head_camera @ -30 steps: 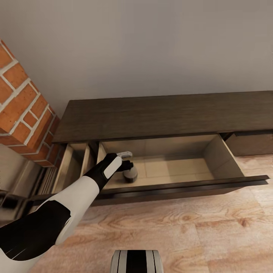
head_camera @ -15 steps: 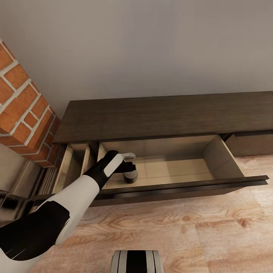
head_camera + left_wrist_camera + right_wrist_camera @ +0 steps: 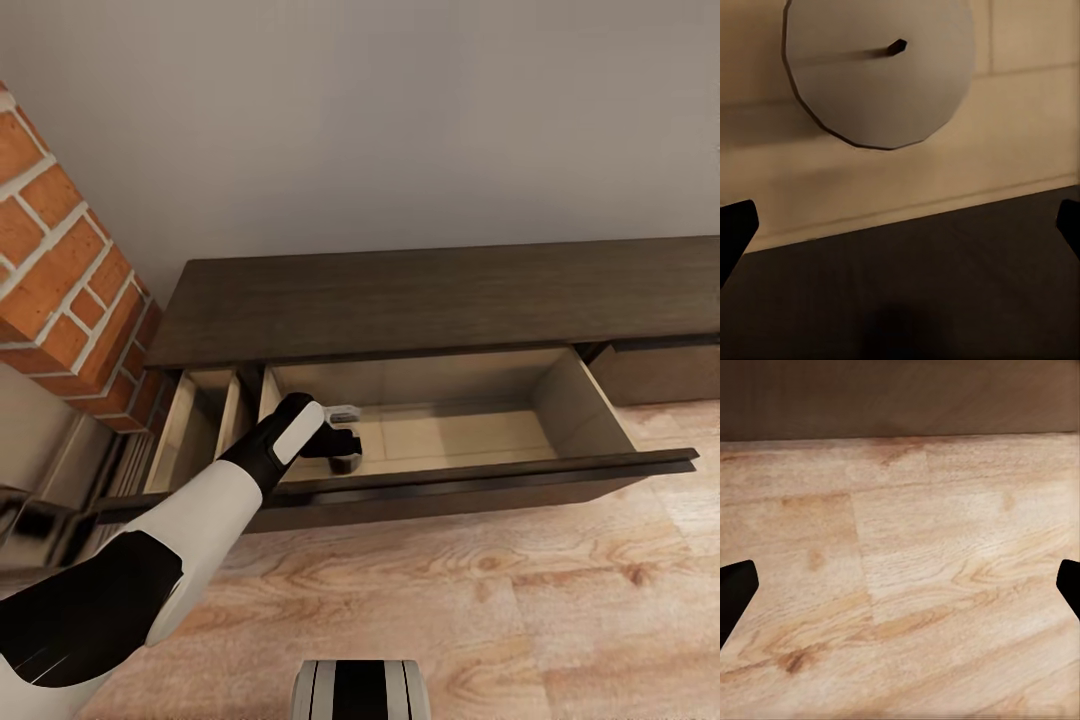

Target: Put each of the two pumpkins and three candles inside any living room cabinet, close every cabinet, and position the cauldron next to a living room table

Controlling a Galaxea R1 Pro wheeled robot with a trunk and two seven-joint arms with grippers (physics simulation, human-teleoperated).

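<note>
The long dark brown cabinet [image 3: 420, 300] stands against the wall with a wide drawer [image 3: 470, 435] pulled out. My left gripper [image 3: 340, 442] reaches into the drawer's left end and is open, fingers spread wide with nothing between them. Just below it a dark candle [image 3: 345, 464] stands on the drawer floor, mostly hidden by the gripper. In the left wrist view the candle [image 3: 879, 71] shows as a round top with a dark wick, apart from the left gripper [image 3: 900, 229]. My right gripper [image 3: 900, 585] is open over bare wooden floor.
A narrower drawer [image 3: 200, 420] left of the wide one also stands open. A red brick fireplace [image 3: 70, 290] rises at the left. The pulled-out drawer front [image 3: 480, 485] juts over the light wooden floor [image 3: 520, 610]. My base [image 3: 360, 690] shows at the bottom.
The head view has shifted slightly, so the drawer sits a little higher in the picture. The left gripper stays over the candle, which now is more hidden by the gripper.
</note>
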